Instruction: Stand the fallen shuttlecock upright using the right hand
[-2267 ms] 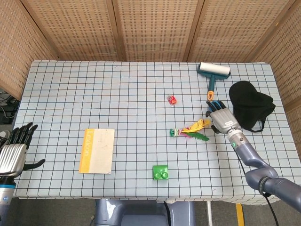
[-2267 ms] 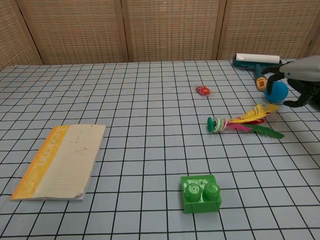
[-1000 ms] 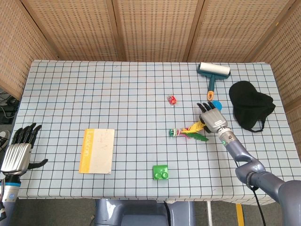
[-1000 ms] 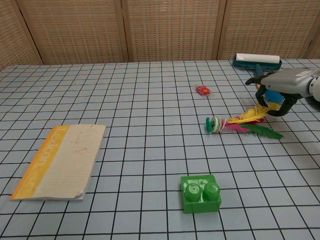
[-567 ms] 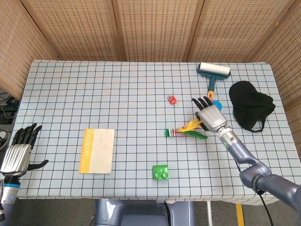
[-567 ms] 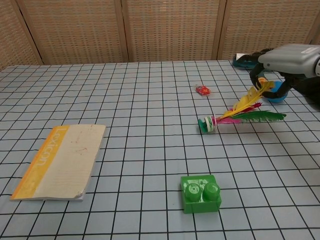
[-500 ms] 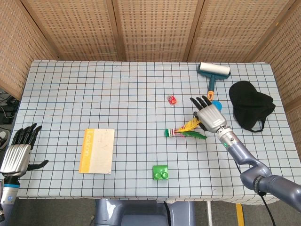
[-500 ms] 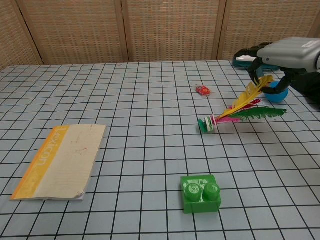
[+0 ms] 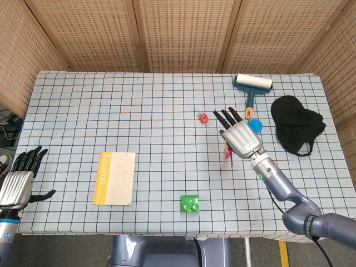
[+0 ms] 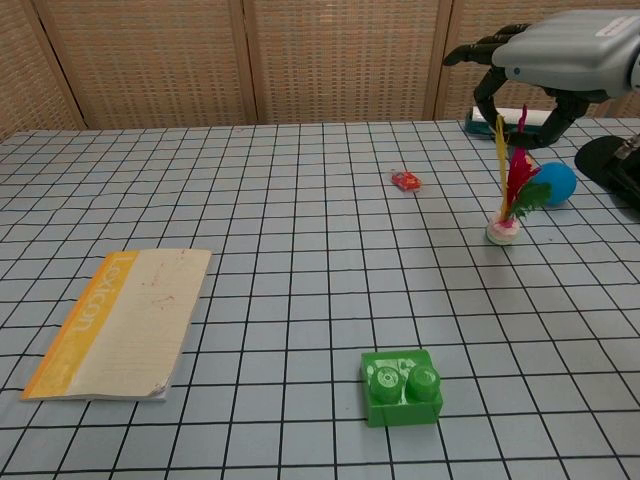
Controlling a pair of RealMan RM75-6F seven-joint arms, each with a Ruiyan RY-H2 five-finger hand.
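Two views agree on the stage: the right hand (image 10: 560, 50) hangs over the shuttlecock (image 10: 510, 190), which now stands on its base on the checked table (image 9: 139, 122), feathers pointing up. In the chest view the fingers (image 10: 487, 95) curl down around the feather tips, and the yellow feather reaches up between them. Whether they pinch it or only ring it I cannot tell. In the head view the hand covers nearly all of the shuttlecock, with only a strip of red and yellow showing at its 9 o'clock edge.

My judgement is that the uprighting is all but done and the step in hand is the release. The next move calls for spreading the fingers wide and lifting straight up, so that no fingertip drags a feather and tips the light base over.

Compared with half a second ago, the shuttlecock has swung from a low slant, base at 9 o'clock and feathers toward 3, to vertical, and its base now sits further toward 3 o'clock, close beside the blue ball (image 10: 556, 184). The hand has risen in the chest view.

Outward, the small red wrapped candy lies at 10 o'clock of the shuttlecock. The left hand (image 9: 19, 181) rests off the table's 9 o'clock edge, fingers apart and empty.
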